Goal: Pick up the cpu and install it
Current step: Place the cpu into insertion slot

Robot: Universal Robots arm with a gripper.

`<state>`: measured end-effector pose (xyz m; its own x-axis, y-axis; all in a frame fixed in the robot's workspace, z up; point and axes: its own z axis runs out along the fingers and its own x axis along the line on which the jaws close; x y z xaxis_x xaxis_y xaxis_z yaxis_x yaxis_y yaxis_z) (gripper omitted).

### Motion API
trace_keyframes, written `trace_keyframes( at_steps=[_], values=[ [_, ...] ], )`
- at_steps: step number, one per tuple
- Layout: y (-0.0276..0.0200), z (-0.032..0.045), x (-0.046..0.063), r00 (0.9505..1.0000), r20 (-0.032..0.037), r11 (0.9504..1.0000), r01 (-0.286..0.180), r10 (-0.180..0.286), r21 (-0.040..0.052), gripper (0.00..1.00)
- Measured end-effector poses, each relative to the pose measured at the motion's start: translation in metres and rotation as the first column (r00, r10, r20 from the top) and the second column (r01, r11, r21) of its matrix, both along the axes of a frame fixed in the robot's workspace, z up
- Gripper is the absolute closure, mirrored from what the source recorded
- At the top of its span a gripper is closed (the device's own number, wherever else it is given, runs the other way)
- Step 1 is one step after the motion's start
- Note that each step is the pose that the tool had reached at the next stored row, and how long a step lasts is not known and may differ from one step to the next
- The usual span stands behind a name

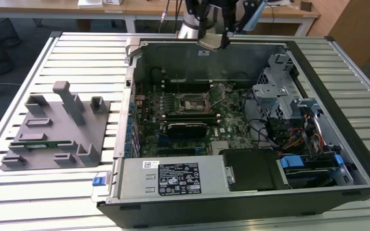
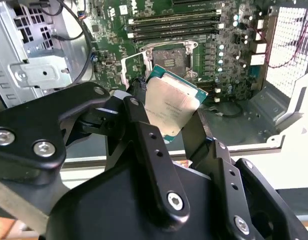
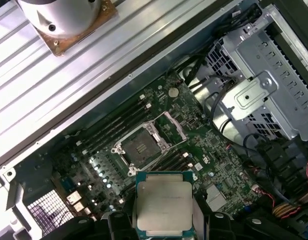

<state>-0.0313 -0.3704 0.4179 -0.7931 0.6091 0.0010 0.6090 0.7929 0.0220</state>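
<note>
Silvery cpu (image 2: 170, 105) sits pinched in the gripper (image 2: 166, 116), high over the far wall of the case (image 1: 249, 60); pickup looks done, the open socket (image 3: 141, 146) looks empty, installing remains.

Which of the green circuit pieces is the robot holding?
The cpu: the small square chip with a silvery top, clamped in the gripper over the open computer case. The long thin memory stick lies on the grey holder outside.

I'm looking at a robotics lab or workshop: a ribbed aluminium workbench (image 1: 82, 53) holds an opened black tower computer case (image 1: 236, 211) and a grey plastic parts holder (image 1: 50, 139), with pale wooden desks (image 1: 56, 8) behind it
</note>
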Motion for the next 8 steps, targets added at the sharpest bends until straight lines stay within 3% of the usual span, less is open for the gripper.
trace_keyframes(
  at_steps=[8],
  values=[
    [0.0002,-0.0005,0.0,0.9962,0.0,0.9962,0.087,-0.087,-0.0002,0.47]
  ],
)
